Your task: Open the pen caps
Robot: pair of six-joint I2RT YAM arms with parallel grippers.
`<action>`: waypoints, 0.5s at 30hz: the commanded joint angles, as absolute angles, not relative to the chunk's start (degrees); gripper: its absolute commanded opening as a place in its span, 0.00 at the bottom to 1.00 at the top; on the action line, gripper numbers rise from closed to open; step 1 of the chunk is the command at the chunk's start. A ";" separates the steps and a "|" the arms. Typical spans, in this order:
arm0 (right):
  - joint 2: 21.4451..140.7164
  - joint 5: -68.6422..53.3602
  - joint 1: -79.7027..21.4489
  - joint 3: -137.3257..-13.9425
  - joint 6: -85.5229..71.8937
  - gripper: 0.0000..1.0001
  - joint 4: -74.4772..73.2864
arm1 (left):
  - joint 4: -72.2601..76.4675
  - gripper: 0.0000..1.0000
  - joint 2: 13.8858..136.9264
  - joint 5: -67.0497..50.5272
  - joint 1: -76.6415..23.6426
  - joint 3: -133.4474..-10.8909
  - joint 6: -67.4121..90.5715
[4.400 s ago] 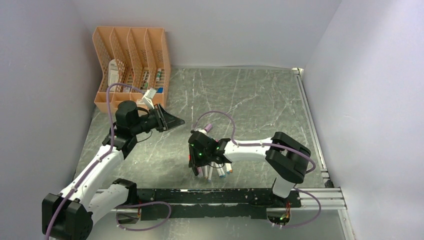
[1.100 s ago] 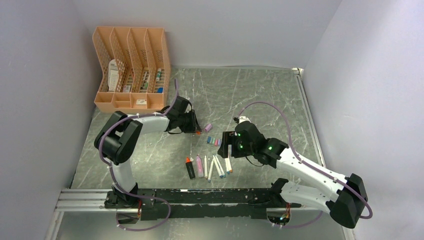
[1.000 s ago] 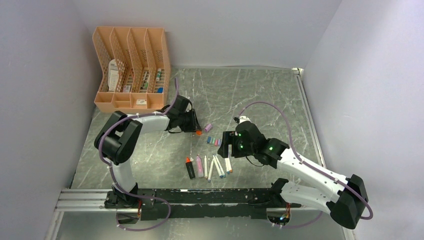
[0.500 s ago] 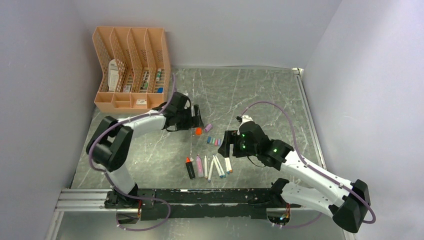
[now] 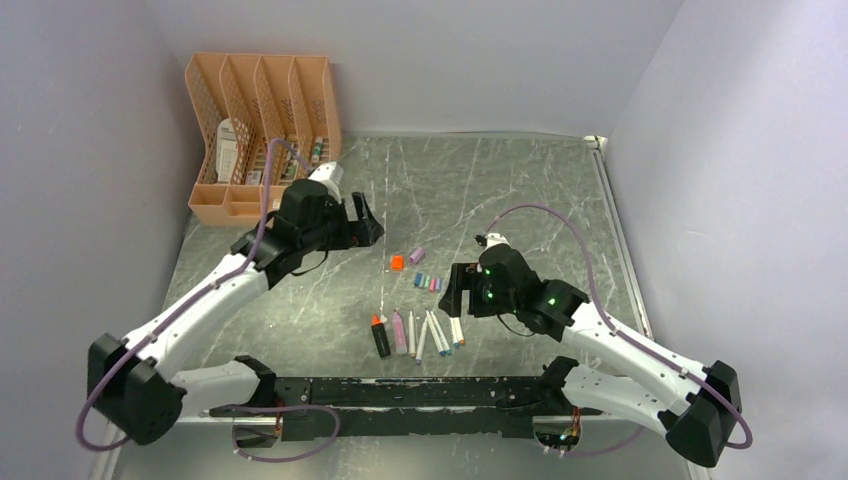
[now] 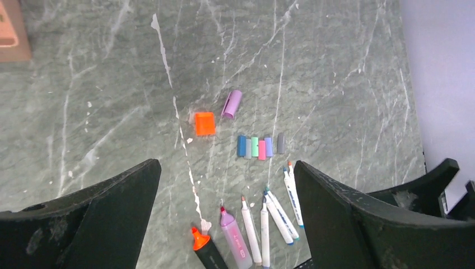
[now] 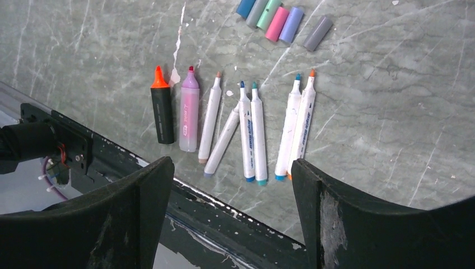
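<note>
Evidently left gripper [image 6: 225,165] and right gripper [image 7: 232,161] gape wide, empty; caps [image 6: 257,147] look light, stiff, slick: pinch their sides.

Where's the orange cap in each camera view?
Top external: orange cap mid-table, just above-left of the row of small caps.
Left wrist: near centre, upper left of that row.
Right wrist: not in it.
Shared landmark: the row of small caps, in all three views.

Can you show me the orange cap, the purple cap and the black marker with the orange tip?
orange cap [image 6: 204,123], left wrist view, middle of its top face.
purple cap [image 6: 231,103], left wrist view, middle of its side.
black marker [image 7: 162,117], right wrist view, middle of its black barrel.
</note>
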State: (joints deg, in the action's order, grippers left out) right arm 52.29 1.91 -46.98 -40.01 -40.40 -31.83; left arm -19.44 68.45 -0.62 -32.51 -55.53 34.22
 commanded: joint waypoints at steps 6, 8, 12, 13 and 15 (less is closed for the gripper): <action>48.54 1.55 -46.79 -39.00 -45.48 0.80 -33.11 | -30.35 1.00 54.44 2.28 -32.96 -53.38 33.03; 47.21 2.62 -46.80 -38.75 -45.89 0.84 -34.17 | -31.68 1.00 51.58 3.09 -32.95 -52.19 33.85; 45.87 7.00 -46.77 -38.73 -44.52 1.00 -35.75 | -30.95 1.00 47.48 4.17 -32.96 -48.04 34.24; 45.92 5.91 -46.82 -38.48 -42.90 1.00 -34.10 | -30.93 0.99 47.31 4.44 -32.96 -47.50 34.09; 47.00 3.83 -46.85 -39.17 -40.57 1.00 -31.99 | -31.09 1.00 47.63 4.79 -32.96 -47.15 32.81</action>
